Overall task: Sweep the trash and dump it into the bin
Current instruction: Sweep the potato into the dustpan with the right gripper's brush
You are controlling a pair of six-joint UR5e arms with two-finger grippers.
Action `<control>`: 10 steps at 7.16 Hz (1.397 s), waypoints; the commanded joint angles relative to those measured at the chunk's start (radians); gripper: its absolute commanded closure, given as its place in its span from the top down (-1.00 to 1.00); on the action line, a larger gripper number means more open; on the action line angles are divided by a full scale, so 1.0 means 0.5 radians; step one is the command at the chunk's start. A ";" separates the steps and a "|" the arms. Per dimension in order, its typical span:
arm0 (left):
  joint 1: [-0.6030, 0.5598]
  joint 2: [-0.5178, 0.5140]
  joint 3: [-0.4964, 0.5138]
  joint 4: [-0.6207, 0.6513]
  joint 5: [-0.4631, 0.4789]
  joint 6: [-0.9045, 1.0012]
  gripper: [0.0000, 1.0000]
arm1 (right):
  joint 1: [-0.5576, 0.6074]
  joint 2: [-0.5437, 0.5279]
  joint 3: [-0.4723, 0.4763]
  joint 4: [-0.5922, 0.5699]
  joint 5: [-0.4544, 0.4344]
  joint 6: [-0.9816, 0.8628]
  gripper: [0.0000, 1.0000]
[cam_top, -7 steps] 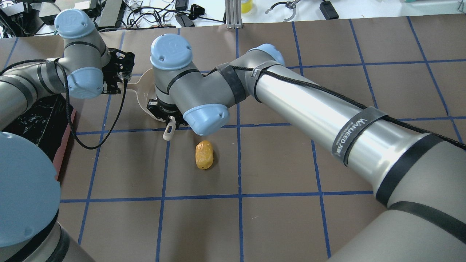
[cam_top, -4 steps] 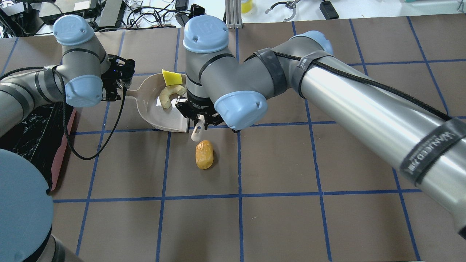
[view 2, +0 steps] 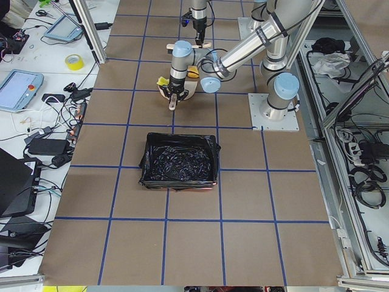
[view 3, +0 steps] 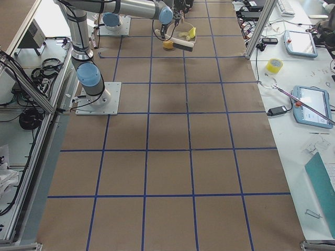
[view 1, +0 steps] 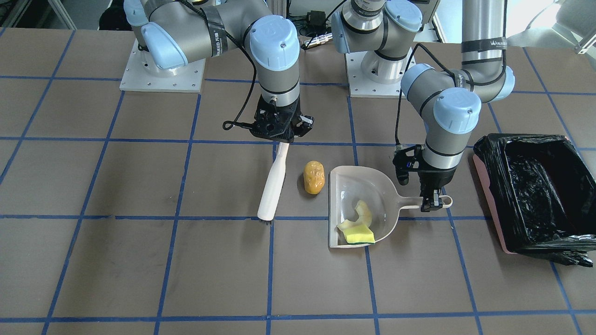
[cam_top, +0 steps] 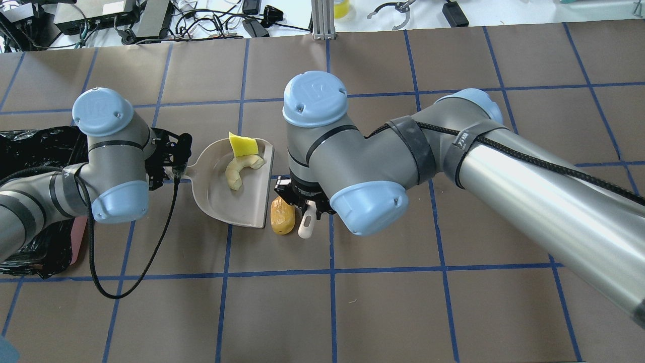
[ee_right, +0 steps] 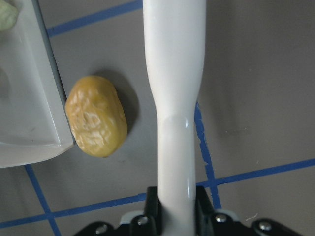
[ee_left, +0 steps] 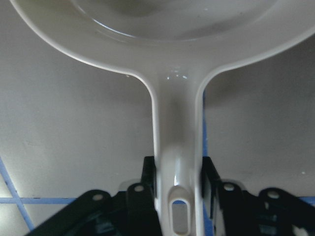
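Note:
The orange-brown lump (view 1: 313, 177) lies on the table, also in the overhead view (cam_top: 282, 217) and the right wrist view (ee_right: 96, 116). It is just off the open mouth of the grey dustpan (view 1: 354, 186). The cream crescent (view 1: 362, 213) and the yellow wedge (view 1: 359, 236) lie inside the pan. My left gripper (view 1: 432, 203) is shut on the dustpan handle (ee_left: 178, 123). My right gripper (view 1: 279, 132) is shut on the white brush (view 1: 274, 184), whose handle (ee_right: 174, 73) runs alongside the lump, on the side away from the pan. The bin (view 1: 531, 186) stands beyond the left arm.
The brown paper table (view 1: 139, 260) has blue tape grid lines. The bin also shows in the exterior left view (view 2: 180, 161), with its black bag open. Cables and equipment lie off the far table edge (cam_top: 201, 20).
My right gripper has carried the brush out of the dustpan, over the lump, to the lump's other side. My left gripper has shifted the dustpan until its mouth is next to the lump.

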 commanded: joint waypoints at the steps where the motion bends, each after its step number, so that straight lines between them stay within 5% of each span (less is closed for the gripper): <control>1: -0.003 0.150 -0.166 0.032 0.064 0.006 -1.00 | 0.094 -0.070 0.147 -0.042 0.065 0.014 -1.00; 6: -0.009 0.224 -0.228 -0.014 0.135 0.030 -1.00 | 0.257 -0.030 0.183 -0.193 0.155 0.225 -1.00; 10: -0.006 0.221 -0.210 -0.029 0.135 0.030 -1.00 | 0.306 0.145 0.227 -0.551 0.148 0.284 -1.00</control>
